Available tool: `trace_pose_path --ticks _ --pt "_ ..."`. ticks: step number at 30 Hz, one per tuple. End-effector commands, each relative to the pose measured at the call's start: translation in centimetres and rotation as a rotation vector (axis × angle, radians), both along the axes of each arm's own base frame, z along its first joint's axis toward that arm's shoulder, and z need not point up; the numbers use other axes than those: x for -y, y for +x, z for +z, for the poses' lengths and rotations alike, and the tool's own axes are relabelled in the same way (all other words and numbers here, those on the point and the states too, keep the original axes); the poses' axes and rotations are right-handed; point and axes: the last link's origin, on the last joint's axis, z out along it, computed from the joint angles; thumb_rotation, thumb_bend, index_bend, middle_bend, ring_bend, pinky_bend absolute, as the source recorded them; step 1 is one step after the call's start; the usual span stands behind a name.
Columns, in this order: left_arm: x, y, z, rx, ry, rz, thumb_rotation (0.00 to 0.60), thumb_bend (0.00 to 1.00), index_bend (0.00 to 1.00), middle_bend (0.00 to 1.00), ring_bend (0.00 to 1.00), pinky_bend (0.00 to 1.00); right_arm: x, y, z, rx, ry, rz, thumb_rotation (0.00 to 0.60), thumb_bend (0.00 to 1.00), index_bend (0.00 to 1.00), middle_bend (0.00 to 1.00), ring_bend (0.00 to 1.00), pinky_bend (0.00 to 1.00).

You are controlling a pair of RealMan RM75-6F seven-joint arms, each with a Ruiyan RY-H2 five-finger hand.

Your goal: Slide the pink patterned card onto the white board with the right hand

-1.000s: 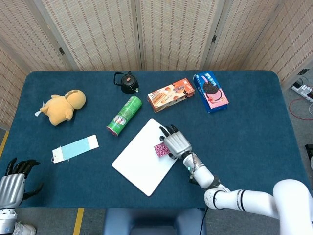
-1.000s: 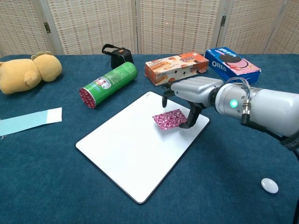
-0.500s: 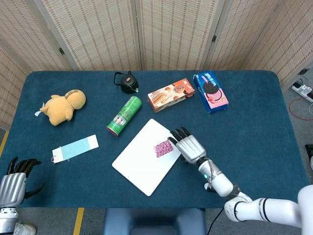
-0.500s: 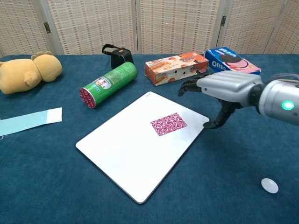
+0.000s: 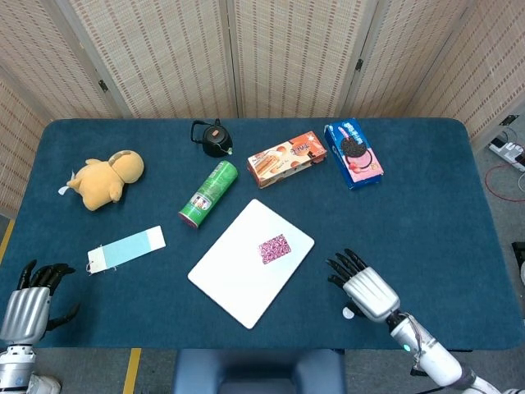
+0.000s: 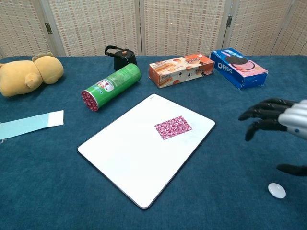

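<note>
Pulled back off the white board (image 5: 246, 264) since a second ago: right hand (image 5: 367, 289), now clear of the card and well to the board's right.

Released, fingers spread and holding nothing, hovering over blue table (image 5: 426, 213) beside the board's right edge, with a small white oval object (image 6: 277, 190) just under it on the cloth. Pink patterned card (image 6: 173, 127) left lying flat on the board, toward its right corner, fully within the white surface and unmoved since half a second ago. Beyond the board: green can (image 5: 208, 193) on its side, orange snack box (image 5: 286, 159), Oreo box (image 5: 353, 153), black teapot (image 5: 213, 138). Farther left of the board: plush toy (image 5: 105, 178), light blue strip (image 5: 126, 249). Left hand (image 5: 30, 302) open and empty, far left of the board.
</note>
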Motion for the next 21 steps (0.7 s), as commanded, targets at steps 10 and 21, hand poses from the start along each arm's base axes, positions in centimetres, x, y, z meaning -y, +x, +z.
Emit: trace_pose_path --ticks 10,21 --pt "0.4 0.0 0.1 0.001 0.001 0.004 0.600 0.31 0.29 0.25 0.21 0.05 -1.6 -3.2 -1.7 -0.039 0.065 -0.039 0.587 0.31 0.35 0.14 0.05 0.00" --pt "0.6 -0.3 0.4 0.008 0.008 0.012 0.600 0.31 0.29 0.25 0.21 0.05 -1.6 -3.3 -3.2 -0.048 0.087 -0.017 0.585 0.31 0.42 0.15 0.05 0.00"
